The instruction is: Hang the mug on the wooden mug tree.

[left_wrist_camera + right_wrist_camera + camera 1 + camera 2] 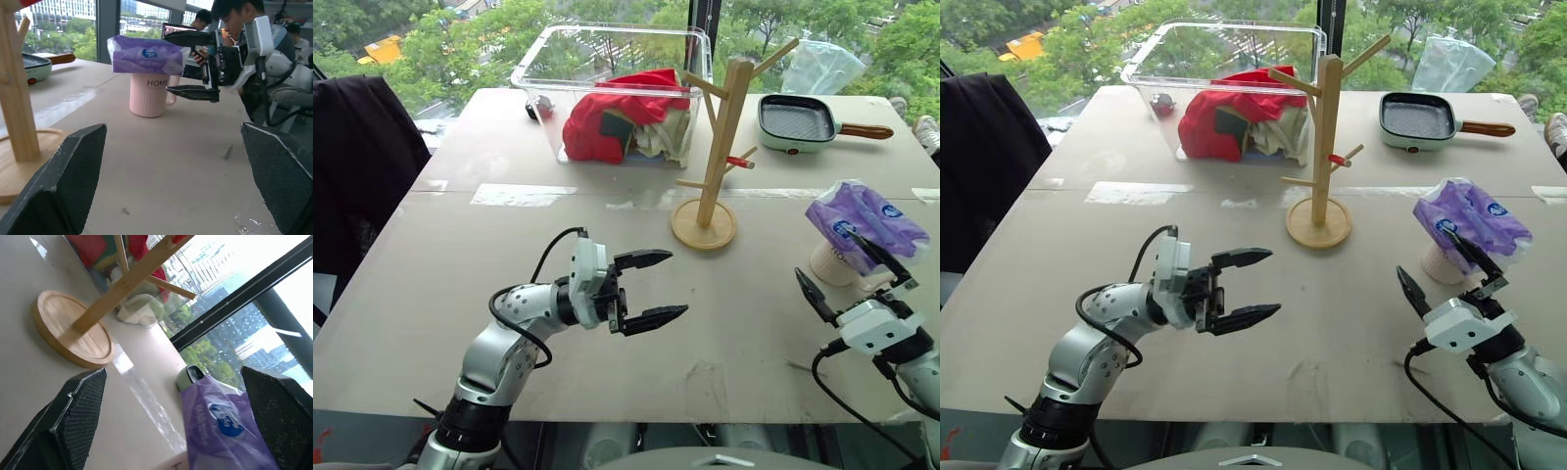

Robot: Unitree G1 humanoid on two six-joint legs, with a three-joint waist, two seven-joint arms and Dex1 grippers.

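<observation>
The mug (830,264), pale pink with "HOME" on its side (148,95), stands upright at the right of the table. A purple tissue pack (867,220) lies across its mouth. The wooden mug tree (722,137) rises mid-table on a round base (703,227), with one red-tipped peg. My right gripper (823,255) is open just on the near side of the mug, one finger low and one high, closed on nothing. My left gripper (676,285) is open and empty, held above the table in front of the tree and pointing right toward the mug.
A clear plastic bin (548,59) with red cloth in it stands behind the tree. A green pan with a wooden handle (798,122) lies at the back right. A dark garment (362,166) hangs off the table's left side. People (234,14) sit beyond the right gripper.
</observation>
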